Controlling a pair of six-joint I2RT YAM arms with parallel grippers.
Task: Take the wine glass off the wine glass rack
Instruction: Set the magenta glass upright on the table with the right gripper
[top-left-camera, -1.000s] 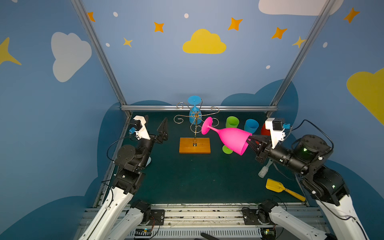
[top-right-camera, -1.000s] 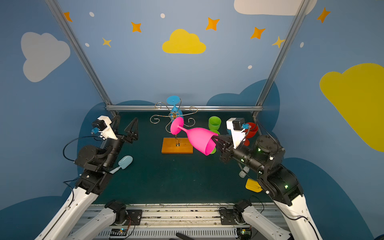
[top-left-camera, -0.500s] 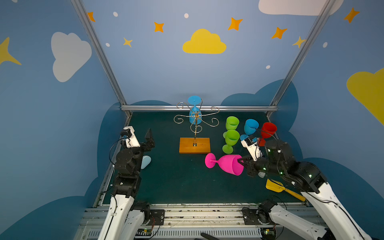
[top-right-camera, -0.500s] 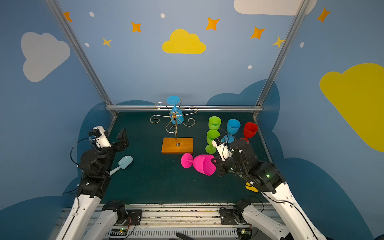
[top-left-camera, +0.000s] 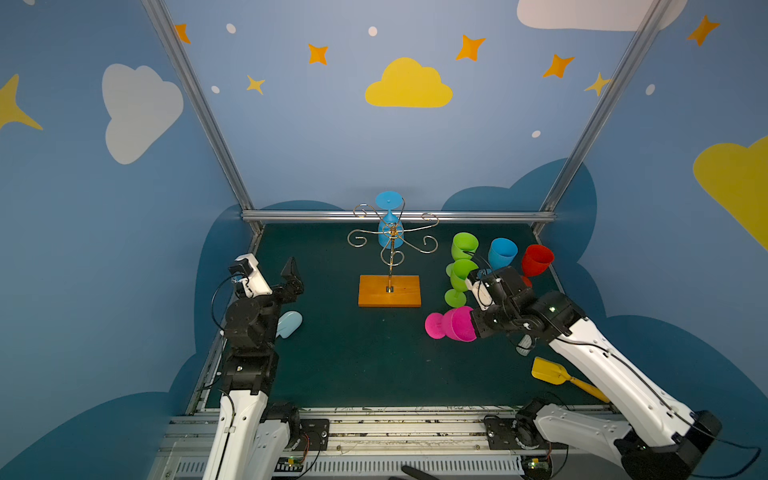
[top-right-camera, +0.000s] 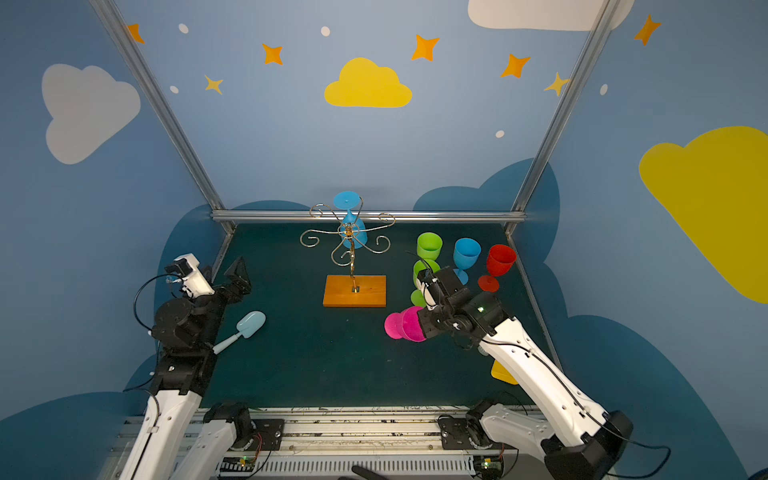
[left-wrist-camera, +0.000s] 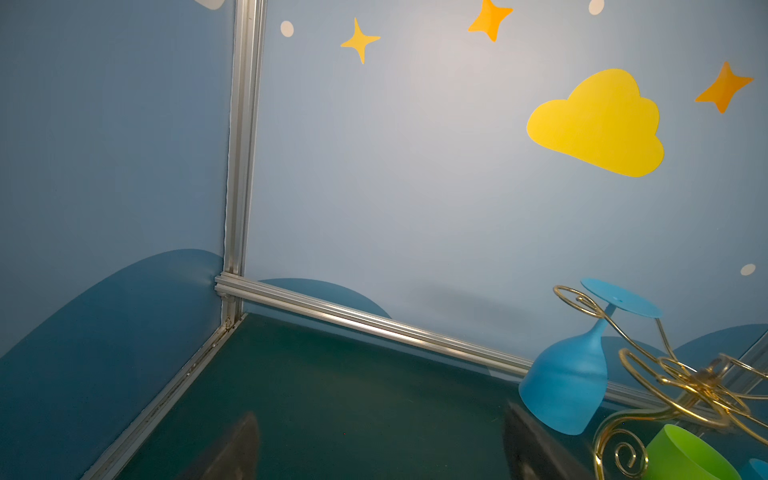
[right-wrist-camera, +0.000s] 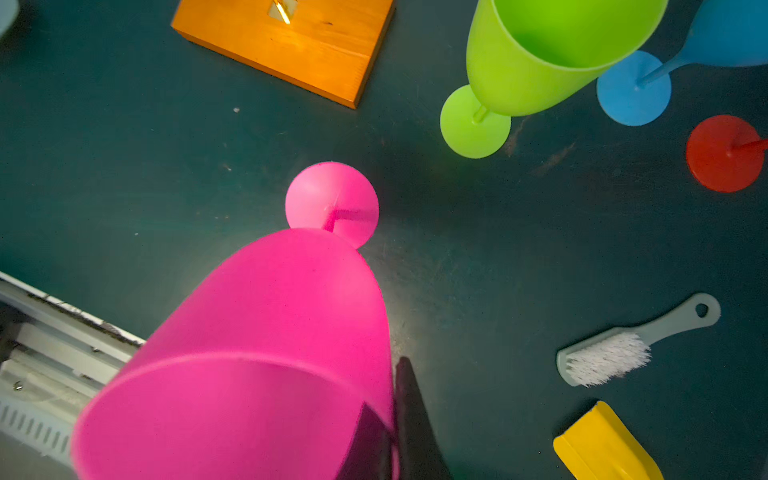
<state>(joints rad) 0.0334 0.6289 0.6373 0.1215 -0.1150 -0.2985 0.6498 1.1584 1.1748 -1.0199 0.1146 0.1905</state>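
**Top views.** The right gripper (top-left-camera: 478, 327) is clamped on the rim of the pink wine glass (top-left-camera: 452, 324). It holds the glass low over the mat (top-left-camera: 353, 365) just right of the wine glass rack's base, in front of the standing glasses. The glass lies almost on its side with its foot pointing left. Whether it touches the mat cannot be told.

The rack stands at the far centre on its wooden base. One blue hanging glass (top-left-camera: 388, 200) is upside down on a far arm.

Right of the rack, four glasses stand upright in a cluster:
- far green glass (top-left-camera: 464, 245)
- near green glass (top-left-camera: 459, 274)
- blue standing glass (top-left-camera: 502, 252)
- red glass (top-left-camera: 537, 259)

The left gripper (top-left-camera: 292, 277) is raised at the left edge, jaws spread wide and holding nothing. A pale blue scoop (top-left-camera: 289, 324) lies beside the left arm. A yellow scoop (top-left-camera: 546, 370) lies near right, partly under the right arm.

**Left wrist view.** Two dark fingertips (left-wrist-camera: 239, 444) stand well apart with only mat between them. The blue hanging glass tilts bowl-down, its foot resting on a gold curl of the rack. A green rim shows at the corner.

**Right wrist view.** The pink wine glass fills much of the picture. One dark finger (right-wrist-camera: 411, 415) presses the outside of its rim, and the other shows through the pink wall from inside. The foot is over bare mat, between the rack's base and the near green glass's foot. A grey brush (right-wrist-camera: 615, 353) with white bristles lies on the mat near the yellow scoop.
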